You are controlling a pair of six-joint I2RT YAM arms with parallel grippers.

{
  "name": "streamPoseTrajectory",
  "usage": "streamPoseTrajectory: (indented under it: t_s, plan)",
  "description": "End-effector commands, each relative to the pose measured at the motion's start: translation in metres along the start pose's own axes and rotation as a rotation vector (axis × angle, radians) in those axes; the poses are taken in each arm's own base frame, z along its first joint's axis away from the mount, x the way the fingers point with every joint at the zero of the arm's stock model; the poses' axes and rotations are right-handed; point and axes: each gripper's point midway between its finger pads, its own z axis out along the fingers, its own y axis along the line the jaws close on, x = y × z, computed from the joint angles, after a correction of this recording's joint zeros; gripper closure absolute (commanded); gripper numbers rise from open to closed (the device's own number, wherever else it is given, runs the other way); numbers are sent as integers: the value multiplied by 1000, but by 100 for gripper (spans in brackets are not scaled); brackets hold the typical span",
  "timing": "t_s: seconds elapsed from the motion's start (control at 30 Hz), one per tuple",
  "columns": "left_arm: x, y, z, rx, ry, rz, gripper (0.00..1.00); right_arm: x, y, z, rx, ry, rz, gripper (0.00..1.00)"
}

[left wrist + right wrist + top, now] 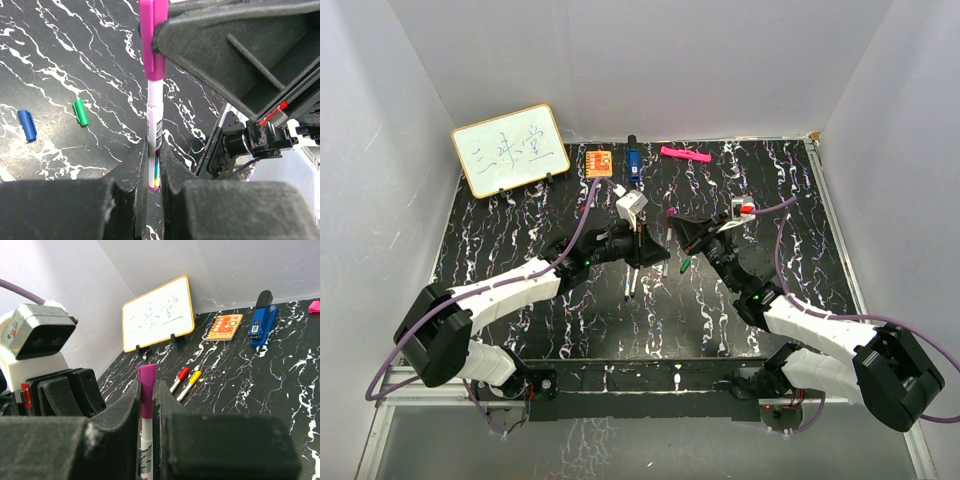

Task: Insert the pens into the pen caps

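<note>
Left wrist view has the pen (154, 130) dead centre: a white barrel standing between my left gripper (154, 152), whose fingers are clamped on its lower part. The barrel's upper end is inside the purple cap (152, 45); I cannot tell whether it is pushed fully home. My right gripper (147, 390) is clenched on that cap, one finger pressed to each side, with the white barrel showing just below. Both arms meet over the middle of the table (75, 50), holding the pen clear of the black marbled top.

On the table off to one side lie the green cap (80, 112) and the blue cap (27, 125), near each other but apart. Further off, the red-capped pen (179, 379) and the yellow-capped pen (190, 382) lie side by side. Toward the back wall stand the whiteboard (159, 314), the orange notebook (225, 327), the blue stapler (261, 319) and the flat pink bar (684, 154).
</note>
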Motion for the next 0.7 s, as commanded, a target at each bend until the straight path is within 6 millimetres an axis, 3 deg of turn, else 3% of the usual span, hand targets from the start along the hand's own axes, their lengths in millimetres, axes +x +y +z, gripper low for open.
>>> streamPoseTrajectory:
  t_s: [0.0,0.4,0.67]
  plan:
    - [-37,-24,-12,47,-114,61,100,-1,5,1,-28,-2,-3,100]
    - [-56,-22,-3,23,-148,63,100,12,12,0,-65,63,-5,100]
    - [-98,-23,-13,-55,-256,106,100,36,5,1,-49,166,-25,100]
